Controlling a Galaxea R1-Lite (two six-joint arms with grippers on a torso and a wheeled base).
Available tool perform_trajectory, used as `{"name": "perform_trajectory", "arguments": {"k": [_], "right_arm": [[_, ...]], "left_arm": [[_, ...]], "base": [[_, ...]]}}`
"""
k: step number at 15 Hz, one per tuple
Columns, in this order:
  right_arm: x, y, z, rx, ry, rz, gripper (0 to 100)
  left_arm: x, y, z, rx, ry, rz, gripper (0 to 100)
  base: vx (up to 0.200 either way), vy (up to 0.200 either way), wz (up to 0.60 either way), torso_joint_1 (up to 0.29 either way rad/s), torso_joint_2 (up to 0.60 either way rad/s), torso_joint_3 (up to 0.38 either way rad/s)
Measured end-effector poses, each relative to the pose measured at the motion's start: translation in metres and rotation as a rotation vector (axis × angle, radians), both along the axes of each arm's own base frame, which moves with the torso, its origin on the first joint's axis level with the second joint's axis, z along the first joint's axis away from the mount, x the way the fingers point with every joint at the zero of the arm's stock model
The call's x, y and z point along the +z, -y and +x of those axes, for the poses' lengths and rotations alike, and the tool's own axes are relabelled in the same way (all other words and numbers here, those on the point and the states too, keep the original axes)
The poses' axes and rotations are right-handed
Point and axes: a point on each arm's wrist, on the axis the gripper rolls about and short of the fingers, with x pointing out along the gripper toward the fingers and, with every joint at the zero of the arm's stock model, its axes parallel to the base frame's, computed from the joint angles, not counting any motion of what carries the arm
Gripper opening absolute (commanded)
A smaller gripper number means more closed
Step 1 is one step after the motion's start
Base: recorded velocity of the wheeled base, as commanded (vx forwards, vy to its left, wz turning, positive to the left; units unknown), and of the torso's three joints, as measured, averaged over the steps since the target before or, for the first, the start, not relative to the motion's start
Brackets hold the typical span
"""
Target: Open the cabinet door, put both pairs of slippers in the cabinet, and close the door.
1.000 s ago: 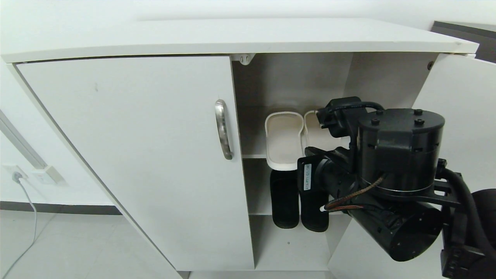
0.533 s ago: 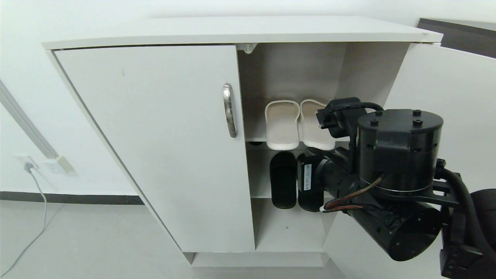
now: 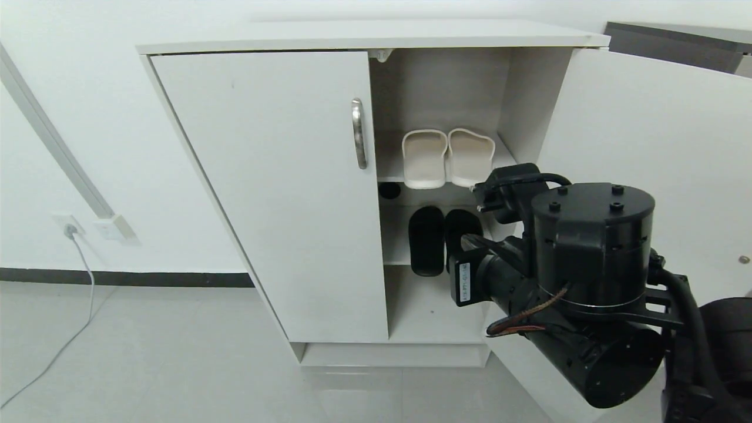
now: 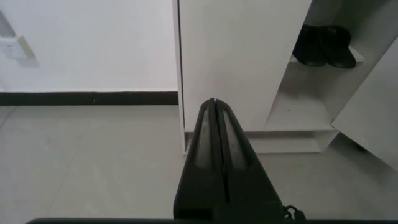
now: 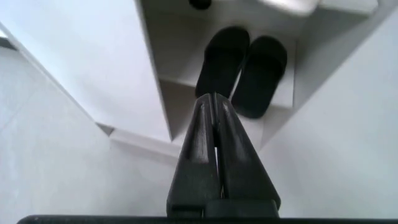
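Two pairs of slippers lie in the cabinet: the white pair on the upper shelf, the black pair on the shelf below, partly hidden by the right arm. One door stands open and the other door is closed. The left gripper and the right gripper both have their fingers pressed together, holding nothing. Around the cabinet is grey tiled floor and a white wall with one socket.

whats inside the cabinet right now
A pair of white slippers sits on the upper shelf and a pair of black slippers on the shelf below. The closed left door hides the left half, and the right arm covers part of one black slipper.
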Motion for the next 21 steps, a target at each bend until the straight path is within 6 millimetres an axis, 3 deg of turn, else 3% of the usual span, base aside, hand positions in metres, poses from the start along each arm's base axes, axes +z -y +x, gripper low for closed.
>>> {"name": "perform_trajectory", "arguments": {"k": [3,7,13,21], "right_arm": [[-0.004,0.0,0.0,0.027,-0.011,-0.005,0],[-0.017,-0.006,0.004,0.198,0.009,0.065,0],[-0.042,-0.005,0.014,0.186,-0.014,-0.02,0],[-0.045,-0.007,0.015,0.185,-0.005,-0.023,0]], "left_arm": [[0.0,0.0,0.0,0.001,-0.001,0.0,0],[0.0,0.0,0.0,0.001,0.0,0.001,0],[0.0,0.0,0.0,0.001,0.0,0.0,0],[0.0,0.0,0.0,0.001,0.0,-0.002,0]], "base": [[-0.2,0.0,0.0,0.001,0.0,0.004],[0.0,0.0,0.0,0.0,0.0,0.0],[0.0,0.0,0.0,0.0,0.0,0.0],[0.0,0.0,0.0,0.0,0.0,0.0]]}}
